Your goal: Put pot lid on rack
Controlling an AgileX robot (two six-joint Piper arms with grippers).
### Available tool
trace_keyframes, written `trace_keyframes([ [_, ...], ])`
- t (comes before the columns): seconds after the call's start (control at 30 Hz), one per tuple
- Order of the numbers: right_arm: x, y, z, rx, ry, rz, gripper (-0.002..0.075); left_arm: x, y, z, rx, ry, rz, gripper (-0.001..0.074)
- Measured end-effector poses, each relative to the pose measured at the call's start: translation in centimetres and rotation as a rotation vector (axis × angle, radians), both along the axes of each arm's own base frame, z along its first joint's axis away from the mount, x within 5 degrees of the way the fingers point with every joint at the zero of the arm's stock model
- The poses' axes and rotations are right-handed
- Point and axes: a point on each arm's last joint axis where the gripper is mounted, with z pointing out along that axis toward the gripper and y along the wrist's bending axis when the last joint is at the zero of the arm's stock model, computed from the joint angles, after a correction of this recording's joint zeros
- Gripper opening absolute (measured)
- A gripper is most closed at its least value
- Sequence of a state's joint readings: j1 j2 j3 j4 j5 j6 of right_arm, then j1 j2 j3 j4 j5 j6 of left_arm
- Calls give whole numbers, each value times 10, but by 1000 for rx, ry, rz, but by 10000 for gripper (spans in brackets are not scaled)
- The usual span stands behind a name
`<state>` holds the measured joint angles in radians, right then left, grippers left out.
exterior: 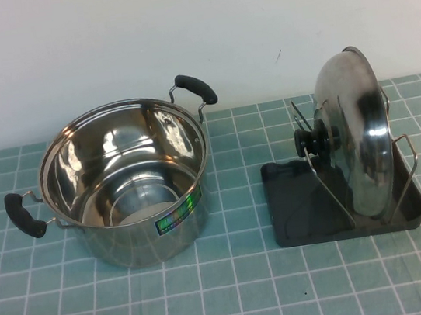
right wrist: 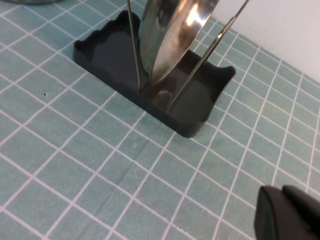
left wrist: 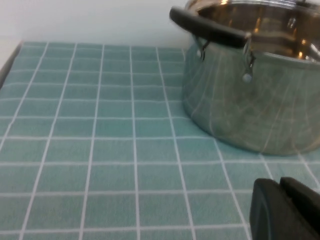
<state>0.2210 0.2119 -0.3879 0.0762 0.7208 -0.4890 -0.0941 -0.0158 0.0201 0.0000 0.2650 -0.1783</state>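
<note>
The shiny steel pot lid (exterior: 360, 132) stands on edge in the dark grey rack (exterior: 305, 218) between its wire loops, its black knob (exterior: 316, 140) facing the pot. In the right wrist view the lid's lower edge (right wrist: 172, 37) sits in the rack (right wrist: 100, 55). My left gripper (left wrist: 280, 205) is shut and empty, low over the cloth beside the pot. My right gripper (right wrist: 285, 212) is shut and empty, pulled back from the rack. Neither gripper shows in the high view.
The open steel pot (exterior: 124, 185) with two black handles stands left of the rack; it also shows in the left wrist view (left wrist: 255, 80). A teal checked cloth (exterior: 230, 296) covers the table. A white wall stands behind.
</note>
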Motion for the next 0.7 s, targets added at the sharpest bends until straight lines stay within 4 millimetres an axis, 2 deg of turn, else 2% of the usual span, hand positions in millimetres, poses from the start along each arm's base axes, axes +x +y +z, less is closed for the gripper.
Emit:
trace_keyframes([
  [0.7,0,0,0,-8,-2,5,-1,-1,0,-3,10,40,4,-2],
])
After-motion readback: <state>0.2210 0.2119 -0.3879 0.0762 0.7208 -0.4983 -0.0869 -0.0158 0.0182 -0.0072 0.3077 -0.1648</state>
